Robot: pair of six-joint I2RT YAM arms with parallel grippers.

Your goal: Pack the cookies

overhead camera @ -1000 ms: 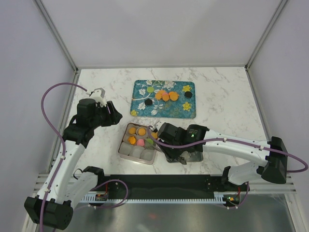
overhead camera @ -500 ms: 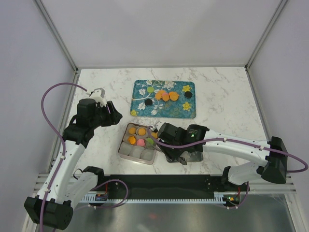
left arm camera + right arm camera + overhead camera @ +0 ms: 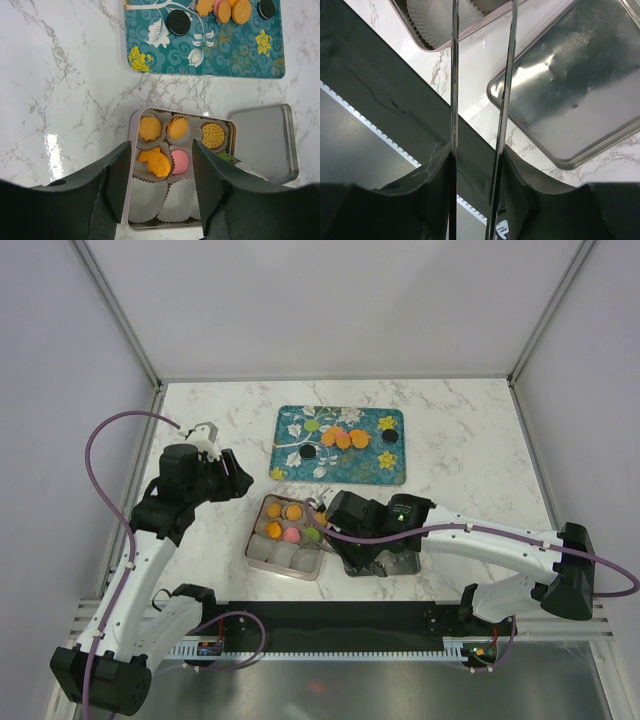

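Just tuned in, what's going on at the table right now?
The right gripper reaches over the right side of the tin, beside a green cookie; it is opening. The tin holds four orange cookies and a pink cookie, its nearest paper cups unfilled. The left gripper hovers open above. More cookies lie on the teal tray.

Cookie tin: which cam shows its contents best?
Left wrist. It looks straight down into the tin, with the cookies clear in their paper cups. Top external shows the tin small and partly covered. Right wrist catches only one corner with empty cups, behind the tweezers.
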